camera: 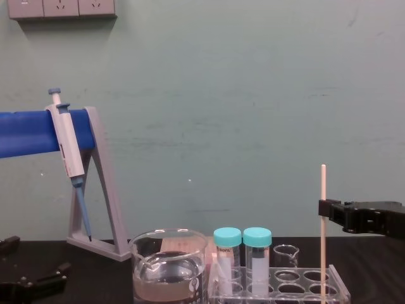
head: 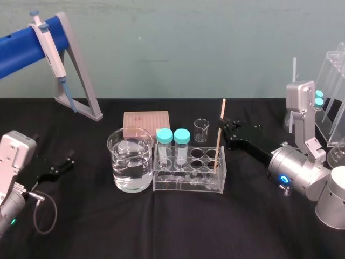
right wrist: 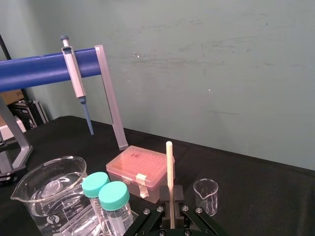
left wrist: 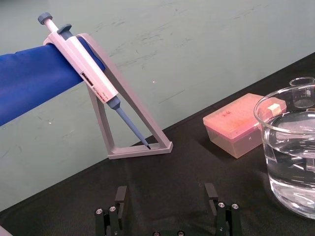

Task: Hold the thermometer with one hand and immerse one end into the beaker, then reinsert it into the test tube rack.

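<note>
Head view, centre right: my right tool [head: 222, 129] pinched the thermometer [head: 221, 114], standing in the test tube rack [head: 188, 188]. Lower left: my left tool [head: 69, 163] was spread.

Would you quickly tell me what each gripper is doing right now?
Left gripper: open, empty.
Right gripper: closed on the thermometer, which stands in the test tube rack.

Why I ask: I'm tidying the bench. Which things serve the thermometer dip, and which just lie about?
In use: thermometer, right gripper shut on it, beaker, test tube rack.
Lying about: pipette on its stand, pink box, tiny beaker, two capped tubes; left gripper idle at left.
</note>
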`<act>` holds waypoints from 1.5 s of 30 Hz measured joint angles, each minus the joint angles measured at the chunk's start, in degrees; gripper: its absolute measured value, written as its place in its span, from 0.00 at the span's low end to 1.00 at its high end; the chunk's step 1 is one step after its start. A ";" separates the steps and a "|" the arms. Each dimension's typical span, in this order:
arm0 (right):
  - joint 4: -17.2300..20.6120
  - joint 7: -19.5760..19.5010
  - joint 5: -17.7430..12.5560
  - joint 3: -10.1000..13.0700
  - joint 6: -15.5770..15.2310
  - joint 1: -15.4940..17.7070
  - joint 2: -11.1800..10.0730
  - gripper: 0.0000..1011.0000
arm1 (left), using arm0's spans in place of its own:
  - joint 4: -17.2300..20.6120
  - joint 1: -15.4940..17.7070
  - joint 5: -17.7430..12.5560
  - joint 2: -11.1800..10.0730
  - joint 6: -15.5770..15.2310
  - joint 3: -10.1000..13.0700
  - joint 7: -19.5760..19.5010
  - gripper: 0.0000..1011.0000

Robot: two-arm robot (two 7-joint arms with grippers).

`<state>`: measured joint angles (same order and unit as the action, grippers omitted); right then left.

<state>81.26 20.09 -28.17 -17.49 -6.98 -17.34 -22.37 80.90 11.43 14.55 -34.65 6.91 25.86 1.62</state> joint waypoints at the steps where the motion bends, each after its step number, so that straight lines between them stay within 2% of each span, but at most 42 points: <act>1: 0.00 0.00 0.00 0.00 0.00 0.00 0.00 0.06 | 0.00 0.00 0.00 0.00 0.00 0.00 0.00 0.99; 9: -0.14 -0.19 0.28 0.18 0.05 0.02 0.25 0.27 | 0.00 0.00 0.00 0.00 0.00 0.00 0.00 0.99; 10: -0.21 -0.17 0.28 0.21 0.08 0.01 0.28 0.33 | 0.00 0.00 0.00 0.00 0.00 0.00 0.00 0.99; 13: -0.23 -0.16 0.28 0.30 0.11 -0.02 0.32 0.39 | 0.00 0.00 0.00 0.00 0.00 0.00 0.00 0.99; 14: -0.23 -0.16 0.28 0.36 0.17 -0.03 0.35 0.45 | 0.00 0.00 0.00 0.00 0.00 0.00 0.00 0.99; 16: -0.23 -0.15 0.28 0.39 0.22 -0.04 0.38 0.48 | 0.00 0.00 0.00 0.00 0.00 0.00 0.00 0.99; 18: -0.23 -0.14 0.30 0.43 0.30 -0.04 0.41 0.57 | 0.00 0.00 0.00 0.00 0.00 0.00 0.00 0.99; 29: 0.75 -1.11 0.72 1.06 0.23 0.58 0.41 0.89 | 0.00 0.00 0.00 0.00 0.00 0.00 0.00 0.99; 32: 2.49 -5.05 2.04 1.90 -1.02 1.72 0.69 0.96 | 0.00 0.00 0.00 0.00 0.00 0.00 0.00 0.99; 33: 3.42 -7.69 3.05 2.57 -1.37 2.56 1.13 0.99 | 0.00 0.00 0.00 0.00 0.00 0.00 0.00 0.99; 35: 4.17 -10.37 4.16 3.26 -1.41 3.44 1.73 0.99 | 0.00 0.00 0.00 0.00 0.00 0.00 0.00 0.99; 36: 4.85 -13.39 5.44 3.91 -1.27 4.42 2.43 0.99 | 0.00 0.00 0.00 0.00 0.00 0.00 0.00 0.99; 39: 5.55 -18.29 7.81 5.04 -0.39 6.18 3.93 0.99 | 0.00 0.00 0.00 0.00 0.00 0.00 0.00 0.99; 41: 5.51 -20.96 9.41 5.55 0.61 7.04 4.91 0.99 | 0.00 0.00 0.00 0.00 0.00 0.00 0.00 0.99; 45: 4.24 -22.72 10.79 5.84 1.81 7.37 6.11 0.99 | 0.00 0.00 0.00 0.00 0.00 0.00 0.00 0.99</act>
<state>85.50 -2.63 -17.38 -11.65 -5.17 -9.97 -16.25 80.90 11.43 14.55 -34.64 6.91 25.86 1.62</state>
